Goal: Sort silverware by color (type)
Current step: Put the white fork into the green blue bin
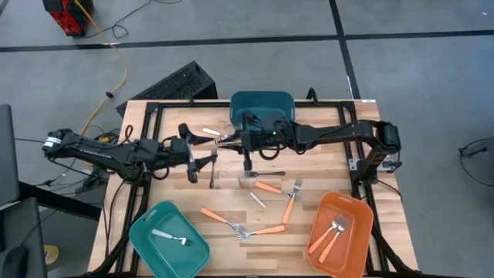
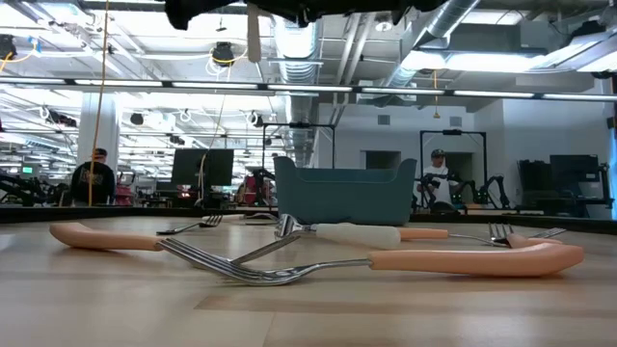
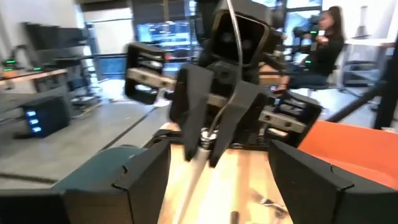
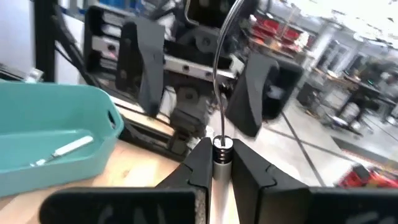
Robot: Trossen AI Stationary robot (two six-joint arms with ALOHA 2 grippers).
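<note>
Overhead, a pale wooden table is sitting on grey floor (cables and a red case behind). Above it, the right gripper is pinching a white-handled utensil near the dark teal bin; the left gripper is spreading wide beside it.

Beyond my wooden table lies grey floor crossed by dark lines, a yellow cable trailing. Ceiling ducts and strip lights run overhead.
</note>
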